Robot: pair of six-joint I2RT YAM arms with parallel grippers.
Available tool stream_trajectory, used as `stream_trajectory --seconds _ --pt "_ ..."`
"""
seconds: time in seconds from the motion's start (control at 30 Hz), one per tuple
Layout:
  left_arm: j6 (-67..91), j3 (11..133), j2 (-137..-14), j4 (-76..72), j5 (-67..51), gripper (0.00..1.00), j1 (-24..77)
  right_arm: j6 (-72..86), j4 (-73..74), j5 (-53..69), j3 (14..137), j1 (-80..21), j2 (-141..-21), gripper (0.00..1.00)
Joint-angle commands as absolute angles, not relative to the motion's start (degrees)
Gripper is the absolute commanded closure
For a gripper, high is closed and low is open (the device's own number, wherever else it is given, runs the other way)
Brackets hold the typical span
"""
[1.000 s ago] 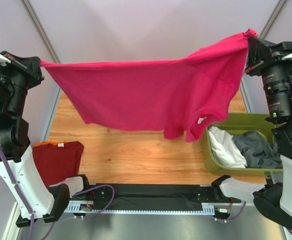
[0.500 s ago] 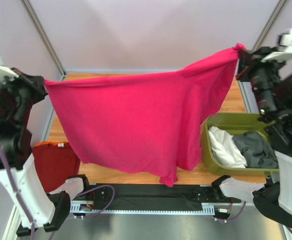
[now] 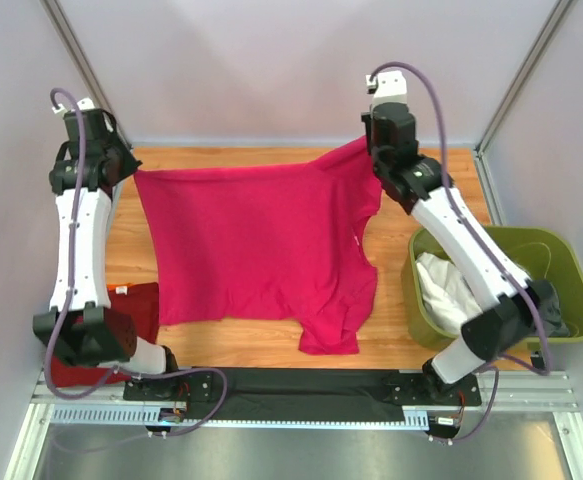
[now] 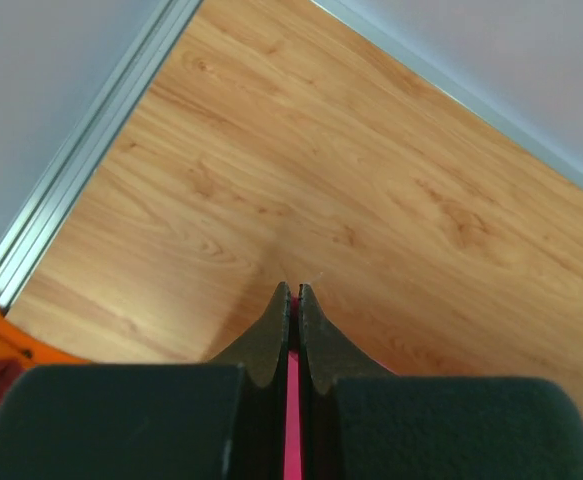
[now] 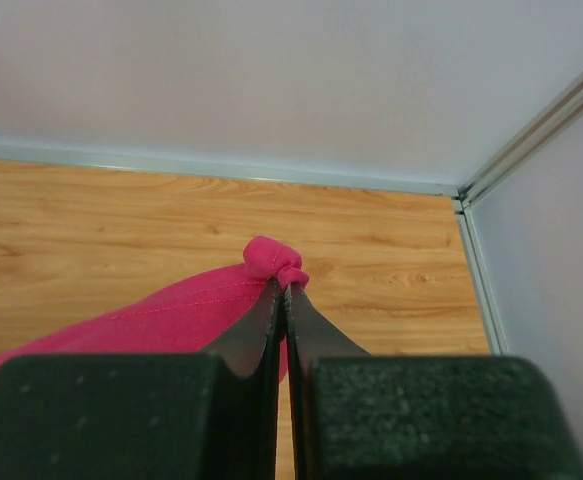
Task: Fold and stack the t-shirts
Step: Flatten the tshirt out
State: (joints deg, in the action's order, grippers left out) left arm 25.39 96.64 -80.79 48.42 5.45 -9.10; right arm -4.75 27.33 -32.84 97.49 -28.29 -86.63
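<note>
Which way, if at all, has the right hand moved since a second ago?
Yes. The right hand, shut on the pink t-shirt, has swung left: it was above the green bin in the top view, now it sits left of it.

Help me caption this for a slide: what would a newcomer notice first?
The bright magenta t-shirt dominates the centre, stretched between the left gripper and right gripper, each pinching a far corner. Next, the olive bin at right and a dark red shirt at near left.
</note>
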Motion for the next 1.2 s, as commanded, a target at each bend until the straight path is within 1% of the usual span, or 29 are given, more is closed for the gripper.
stream_trajectory --seconds 0.0,0.03,0.1,0.13,0.17,0.23,0.43,0.53,0.6,0.7,0.73,0.77,0.8,0.87,0.9,0.93,1.0,1.03,1.17 --pt "26.28 96.07 -86.03 36.68 7.91 1.0 -9.49 -8.79 13.9 -39.63 98.52 -26.81 -93.67 1.0" --pt "26.54 96.24 -89.0 35.52 8.61 1.0 -9.49 -8.88 11.71 -39.73 100.53 -26.37 -98.39 1.0" --pt "27.07 97.55 -92.36 32.89 8.96 1.0 -9.41 -7.65 10.82 -38.77 103.87 -25.06 -103.42 1.0" --pt "26.98 99.21 -95.68 32.0 8.7 1.0 -9.4 -7.12 10.64 -37.98 105.54 -24.61 -108.06 1.0" --pt "26.72 100.36 -97.63 31.3 8.18 1.0 -9.4 -6.86 10.37 -37.45 109.12 -24.35 -110.28 1.0" --pt "26.02 104.47 -103.58 29.54 7.39 1.0 -9.32 -6.85 8.45 -36.13 111.7 -23.56 -116.07 1.0" --pt "22.95 114.59 -116.17 26.28 6.77 1.0 -8.79 -8.87 3.96 -34.19 121.98 -23.2 -126.11 0.99" --pt "21.63 117.85 -118.03 24.53 5.46 1.0 -8.7 -9.49 4.04 -33.84 127.17 -23.29 -127.27 1.0" --pt "21.53 118.47 -117.69 22.86 3.88 1.0 -8.79 -9.23 4.39 -33.31 128.58 -23.2 -126.13 1.0" --pt "22.31 118.65 -115.14 22.06 0.45 1.0 -8.7 -7.82 4.57 -31.82 126.66 -23.55 -120.43 1.0" --pt "23.46 117.96 -114.61 22.5 -2.43 1.0 -9.22 -7.56 4.4 -30.77 123.61 -23.82 -116.23 1.0" --pt "23.9 117.95 -114.26 25.11 -2.81 1.0 -9.14 -7.82 3.87 -30.67 121.75 -24.17 -113.84 1.0" --pt "24.25 117.69 -112.78 26.09 -3.6 1.0 -9.14 -8.17 2.48 -30.33 119.38 -24.95 -108.95 1.0" --pt "25.48 113.05 -109.97 24.97 -3.96 1.0 -8.97 -9.49 0.89 -30.41 113.14 -25.75 -104.44 1.0" --pt "27.23 110.85 -107.34 23.92 -4.3 1.0 -8.96 -9.93 0.88 -30.85 111.9 -26.01 -101.02 1.0" --pt "28.38 106.22 -105.92 22.78 -5.09 1.0 -8.96 -9.76 1.49 -30.94 111.01 -26.1 -99.42 1.0" --pt "31.27 101.62 -103.46 19.26 -6.5 1.0 -8.88 -9.75 2.72 -31.9 107.94 -26.1 -95.56 1.0" --pt "31.98 97.34 -100.84 18.64 -6.68 1.0 -8.7 -10.1 3.42 -31.82 106.8 -26.1 -94.49 1.0" --pt "31.47 88.69 -92.65 15.91 -6.42 1.0 -6.68 -8.62 7.03 -31.47 102.84 -26.1 -88.43 1.0"
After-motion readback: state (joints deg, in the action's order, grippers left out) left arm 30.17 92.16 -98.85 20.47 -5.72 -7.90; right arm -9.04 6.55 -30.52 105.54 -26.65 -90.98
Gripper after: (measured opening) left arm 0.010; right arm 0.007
